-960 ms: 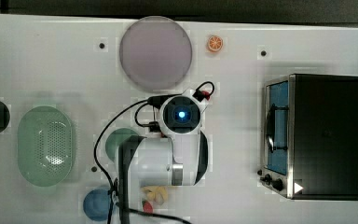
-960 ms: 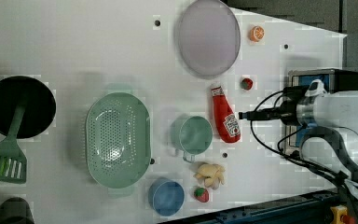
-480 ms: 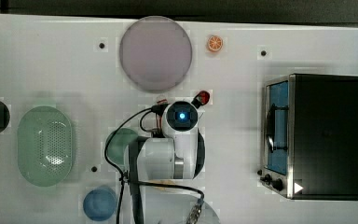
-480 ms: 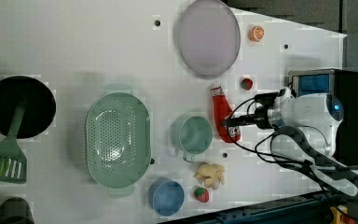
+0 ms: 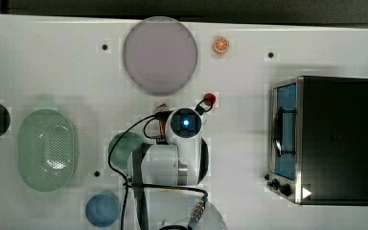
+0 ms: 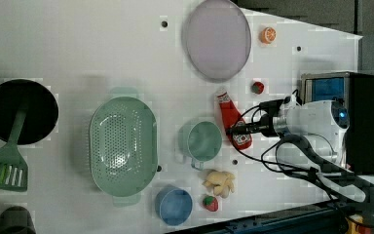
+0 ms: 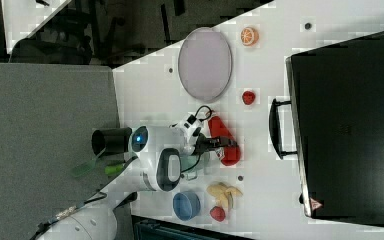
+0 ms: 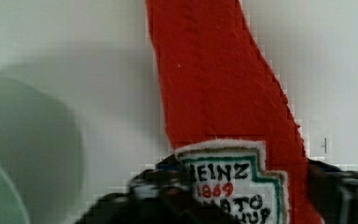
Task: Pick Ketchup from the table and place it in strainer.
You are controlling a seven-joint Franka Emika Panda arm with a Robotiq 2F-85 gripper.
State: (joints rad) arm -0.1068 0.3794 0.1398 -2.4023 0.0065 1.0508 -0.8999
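Observation:
The Ketchup (image 6: 230, 118), a small red bottle with a white label, lies flat on the white table between the small green bowl (image 6: 203, 142) and the arm. My gripper (image 6: 239, 130) is down at its label end. In the wrist view the dark fingers (image 8: 156, 189) press against both sides of the labelled body of the Ketchup (image 8: 214, 84). The right view has the gripper (image 7: 224, 143) across the Ketchup (image 7: 221, 131). The strainer (image 6: 95, 146), a pale mint oval basket with a dotted bottom, stands beyond the bowl towards the left view's left, also seen as the strainer (image 5: 24, 148).
A grey-lilac plate (image 6: 216, 39), an orange slice (image 6: 268, 35) and a strawberry (image 6: 257, 87) lie past the bottle's cap. A black toaster oven (image 5: 330, 139) stands behind the arm. A blue bowl (image 6: 174, 207), a yellow toy (image 6: 219, 181) and a black pan with a green spatula (image 6: 19, 112) are nearby.
The arm has come over the Ketchup and lowered onto it. The fingers, wide apart before, have drawn in around the bottle's label end.

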